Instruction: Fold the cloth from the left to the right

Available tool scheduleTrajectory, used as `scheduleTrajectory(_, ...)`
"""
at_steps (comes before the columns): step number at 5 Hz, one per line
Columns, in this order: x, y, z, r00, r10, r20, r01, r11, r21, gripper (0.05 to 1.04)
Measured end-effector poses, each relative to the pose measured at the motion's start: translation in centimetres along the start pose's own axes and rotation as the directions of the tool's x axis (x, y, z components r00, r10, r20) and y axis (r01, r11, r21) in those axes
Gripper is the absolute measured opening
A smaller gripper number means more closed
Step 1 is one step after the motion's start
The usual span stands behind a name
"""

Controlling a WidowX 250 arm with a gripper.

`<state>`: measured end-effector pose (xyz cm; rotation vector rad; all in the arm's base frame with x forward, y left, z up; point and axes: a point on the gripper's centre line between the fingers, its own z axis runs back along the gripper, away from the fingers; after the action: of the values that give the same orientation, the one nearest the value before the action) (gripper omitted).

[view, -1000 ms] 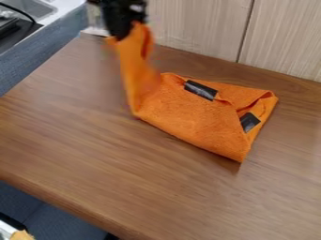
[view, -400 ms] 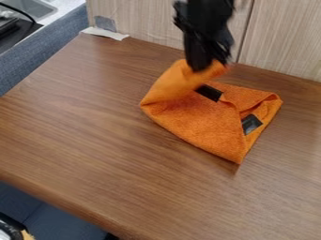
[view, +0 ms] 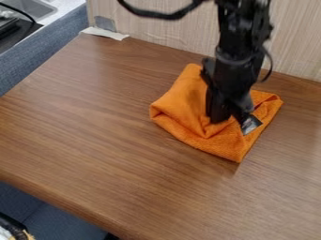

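Note:
The black gripper (view: 230,120) hangs from the top, low over the right half of the orange cloth (view: 183,101). Its fingers are closed, their tips at the cloth. The cloth's left part is folded over to the right, leaving a rounded fold along the left side and wrinkles beside the gripper. Its top corner points toward the wall and its bottom corner toward the front. A dark patch (view: 251,124) shows on the right part, just beside the right finger. The cloth under the gripper is hidden.
The cloth lies on the brown wooden table (view: 94,126), near the pale panelled wall (view: 156,23) behind. Whitish tape (view: 104,33) is at the back left corner. A sink (view: 31,7) stands beyond the blue-grey side at upper left.
The gripper has moved right and down from the upper left, carrying the cloth's raised left end over onto the rest. Its fingers have stayed closed, and that end now lies folded down.

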<state>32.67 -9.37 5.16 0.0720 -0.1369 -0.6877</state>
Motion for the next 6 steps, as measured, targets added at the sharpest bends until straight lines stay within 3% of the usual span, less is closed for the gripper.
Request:
scheduleTrajectory(1,0.0,-0.4,-0.4,1.0,-0.013,-0.006,0.013,1.0,0.0,0.084)
scheduleTrajectory(2,-0.2,-0.7,-0.5,1.0,-0.017,-0.023,0.017,1.0,-0.003,0.245)
scheduleTrajectory(4,-1.0,-0.2,0.4,1.0,-0.014,-0.019,0.013,1.0,-0.026,0.777)
scheduleTrajectory(5,-1.1,0.4,1.4,1.0,0.005,0.004,-0.005,0.999,-0.038,0.995)
scheduleTrajectory(6,-1.3,1.1,2.4,1.0,0.007,0.015,-0.006,0.999,-0.049,1.003)
